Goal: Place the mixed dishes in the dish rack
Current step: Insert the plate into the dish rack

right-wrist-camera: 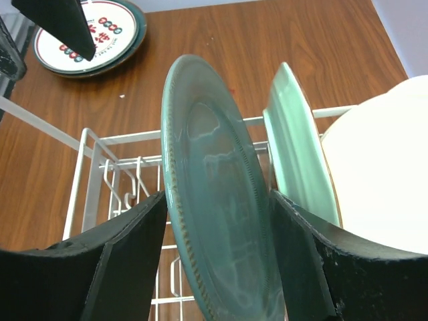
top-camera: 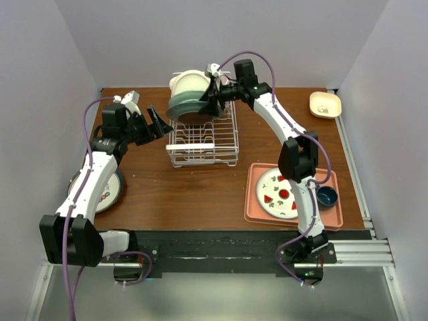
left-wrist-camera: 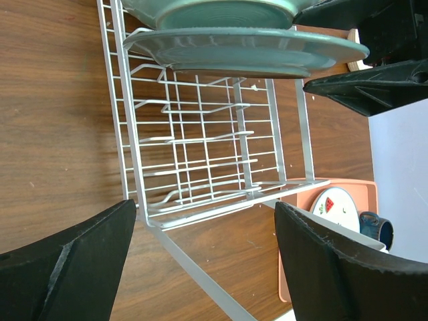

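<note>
The white wire dish rack (top-camera: 202, 140) stands mid-table. At its far end three plates stand on edge: a cream plate (top-camera: 189, 81), a pale green plate (right-wrist-camera: 297, 154) and a darker green plate (top-camera: 187, 109). My right gripper (top-camera: 215, 100) is opening around the darker green plate (right-wrist-camera: 221, 200), one finger on each side, with the plate standing in the rack's slots (right-wrist-camera: 100, 174). My left gripper (top-camera: 159, 124) is open and empty just left of the rack; in the left wrist view (left-wrist-camera: 204, 221) it faces the rack's near rows (left-wrist-camera: 200, 154). A dark-rimmed patterned plate (top-camera: 107, 194) lies at the left edge.
A salmon-pink tray (top-camera: 257, 200) at the right front holds a white plate with red fruit prints (top-camera: 277, 194) and a dark blue cup (top-camera: 327, 196). A small cream dish (top-camera: 325, 104) sits at the far right. White walls stand on three sides.
</note>
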Robot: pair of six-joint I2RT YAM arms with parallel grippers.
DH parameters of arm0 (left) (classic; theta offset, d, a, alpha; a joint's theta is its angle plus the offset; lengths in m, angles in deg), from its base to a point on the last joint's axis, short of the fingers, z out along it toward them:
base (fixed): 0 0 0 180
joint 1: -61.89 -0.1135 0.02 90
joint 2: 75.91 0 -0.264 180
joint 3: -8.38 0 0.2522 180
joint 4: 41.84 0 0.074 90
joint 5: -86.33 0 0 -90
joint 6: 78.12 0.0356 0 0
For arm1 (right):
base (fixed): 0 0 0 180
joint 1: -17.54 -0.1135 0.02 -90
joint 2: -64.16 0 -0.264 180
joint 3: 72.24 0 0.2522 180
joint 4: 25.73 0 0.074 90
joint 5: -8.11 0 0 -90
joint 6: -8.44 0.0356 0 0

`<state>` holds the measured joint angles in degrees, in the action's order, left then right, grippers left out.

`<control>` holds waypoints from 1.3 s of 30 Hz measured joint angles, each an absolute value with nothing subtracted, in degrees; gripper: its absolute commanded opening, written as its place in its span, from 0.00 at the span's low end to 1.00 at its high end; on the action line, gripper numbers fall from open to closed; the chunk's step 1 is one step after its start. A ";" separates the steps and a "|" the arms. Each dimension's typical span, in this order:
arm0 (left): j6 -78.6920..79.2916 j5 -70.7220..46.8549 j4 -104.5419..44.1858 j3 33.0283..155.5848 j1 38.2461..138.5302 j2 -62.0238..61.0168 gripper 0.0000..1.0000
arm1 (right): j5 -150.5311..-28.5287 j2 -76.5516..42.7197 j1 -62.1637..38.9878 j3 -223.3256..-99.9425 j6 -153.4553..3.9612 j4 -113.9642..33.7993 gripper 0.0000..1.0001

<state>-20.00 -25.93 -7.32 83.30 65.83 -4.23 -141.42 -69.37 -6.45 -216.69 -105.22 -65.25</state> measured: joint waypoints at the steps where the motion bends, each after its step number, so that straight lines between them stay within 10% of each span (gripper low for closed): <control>1: -19.98 -25.96 -7.30 83.30 65.83 -4.14 0.89 | -141.11 -69.35 -6.45 -216.63 -105.33 -65.46 0.68; 10: -19.98 -25.87 -7.30 83.30 65.83 -3.86 0.89 | -138.25 -67.05 -6.56 -214.03 -105.70 -65.94 0.99; 27: -18.51 -20.45 -4.37 86.54 65.83 -3.79 0.98 | -132.26 -50.44 -6.56 -200.06 -101.99 -57.05 0.99; 39: -20.06 9.61 5.86 89.47 64.17 -5.83 1.00 | -108.48 -42.90 -6.54 -196.61 -79.98 -51.10 0.98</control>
